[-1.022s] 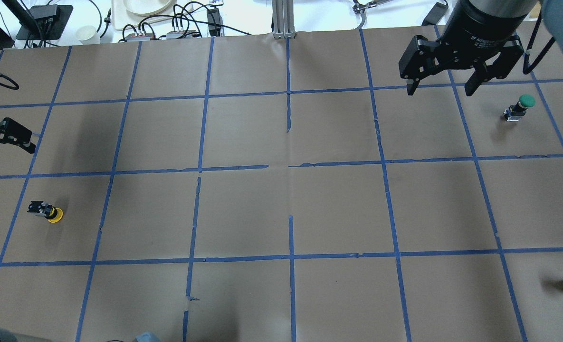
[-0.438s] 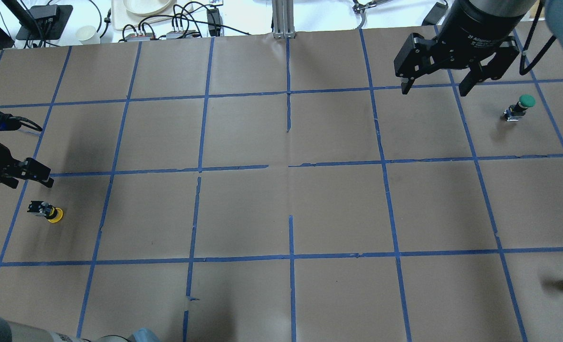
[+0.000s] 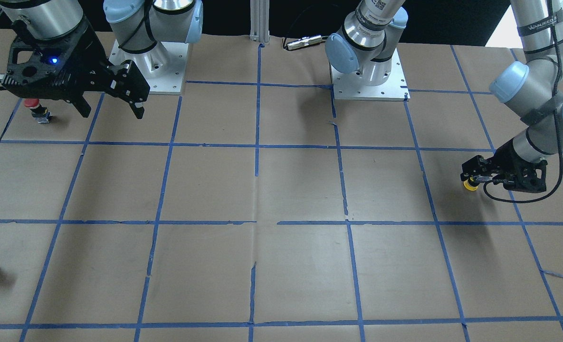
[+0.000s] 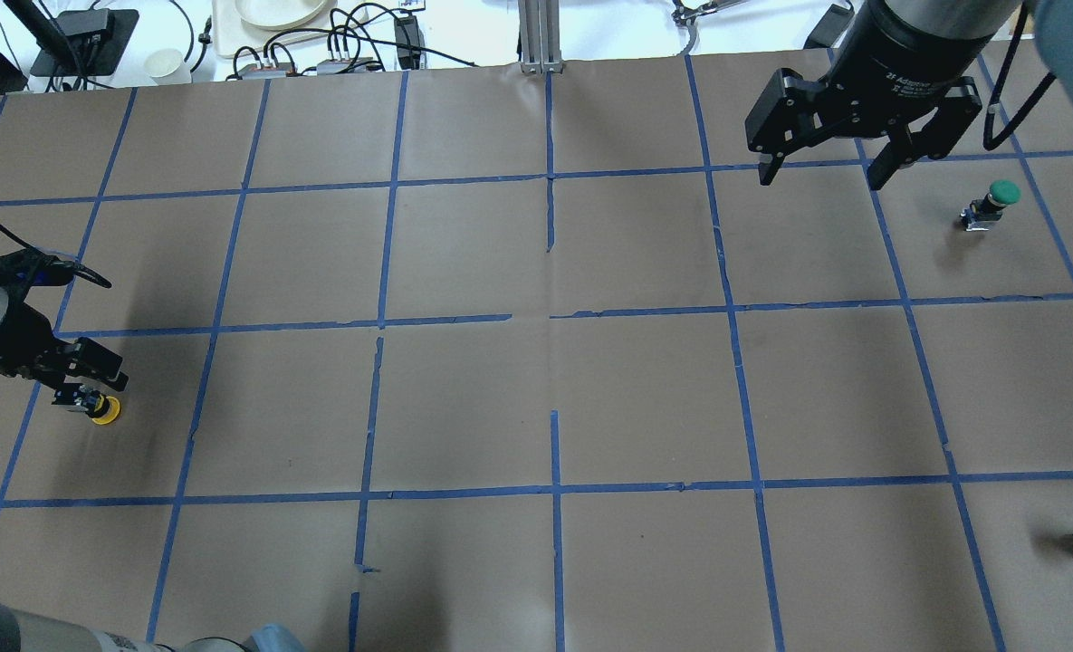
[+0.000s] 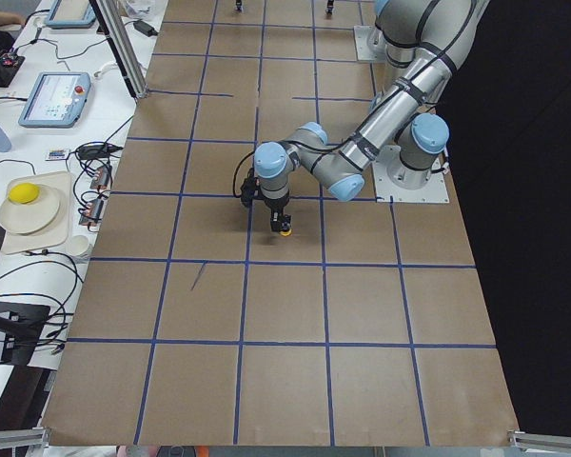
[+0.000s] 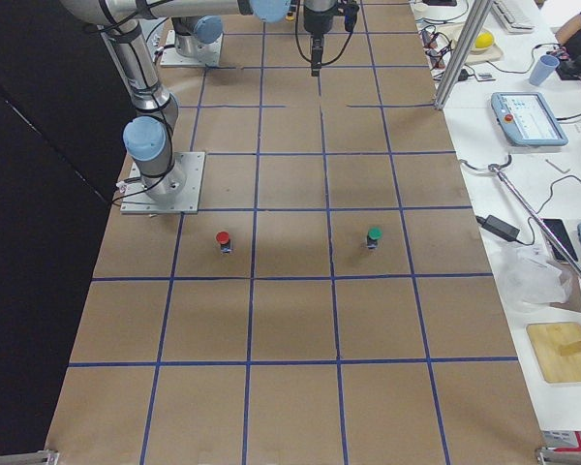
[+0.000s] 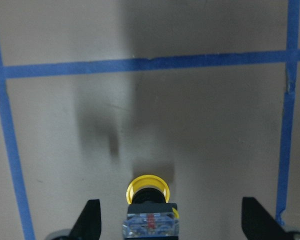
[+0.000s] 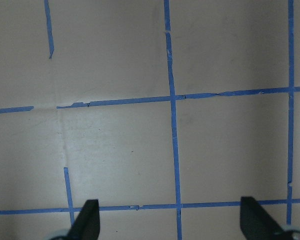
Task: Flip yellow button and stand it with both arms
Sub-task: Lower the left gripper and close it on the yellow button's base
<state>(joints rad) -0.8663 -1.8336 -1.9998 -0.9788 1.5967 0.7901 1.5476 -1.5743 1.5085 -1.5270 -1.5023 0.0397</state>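
Barely begun: no grasp, no flip, no standing yet.
Low at the left side of the table [image 4: 536,398] with the left arm [image 3: 537,38], high over the far right with the right arm [image 3: 48,19]. Fingers wide on both: right gripper [image 4: 821,178] empty, left gripper [image 7: 173,222] coming down above the yellow button [image 7: 149,200], lying on its side, unpinched. Left to do: lower, pinch, lift, turn, stand.

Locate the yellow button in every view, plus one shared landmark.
Front-facing: yellow button at right, mid-height.
Overhead: button at left edge.
Left exterior: button near centre.
Right exterior: too small to tell.
Left wrist: button bottom centre.
Right wrist: not in it.
Landmark: open left gripper above it.
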